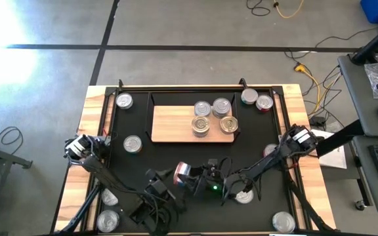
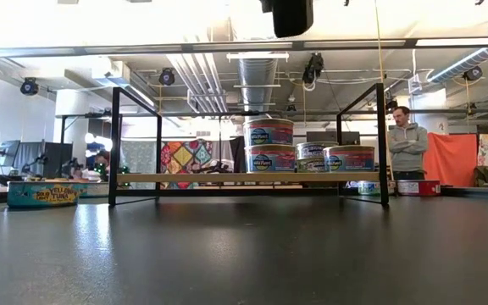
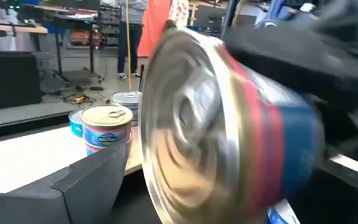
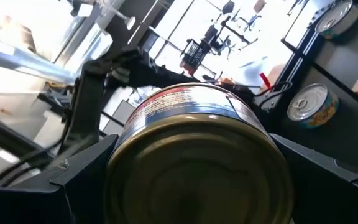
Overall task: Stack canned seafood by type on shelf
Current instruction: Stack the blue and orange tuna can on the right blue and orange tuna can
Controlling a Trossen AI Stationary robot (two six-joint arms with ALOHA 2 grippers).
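Start at the surface's (image 1: 84, 131) 9 o'clock side: two loose tins sit there, one at the far left corner (image 1: 124, 101) and one by the shelf's left end (image 1: 132, 144), waiting their turn. More lie near the front edge under your arms.

At 12 o'clock is the shelf (image 1: 169, 124), bare on its left half. Its right half carries several tins (image 1: 212, 118) set close together; in the low view one pair is stacked two high (image 2: 268, 146), blue labels alike, likely so that types stay grouped. The brand lettering is too small to read. A yellow tin (image 2: 42, 193) off the shelf reads something like "Tuna".

At 6 o'clock both grippers meet over one tin (image 1: 182, 173), red and blue banded. The left gripper (image 3: 185, 180) has its fingers open beside the tin, which is tipped on its side. The right gripper (image 4: 191, 168) has its fingers pressed on that tin; this looks like a handover to turn it upright.

At 1 o'clock two tins (image 1: 256, 99) wait beyond the shelf's right end.
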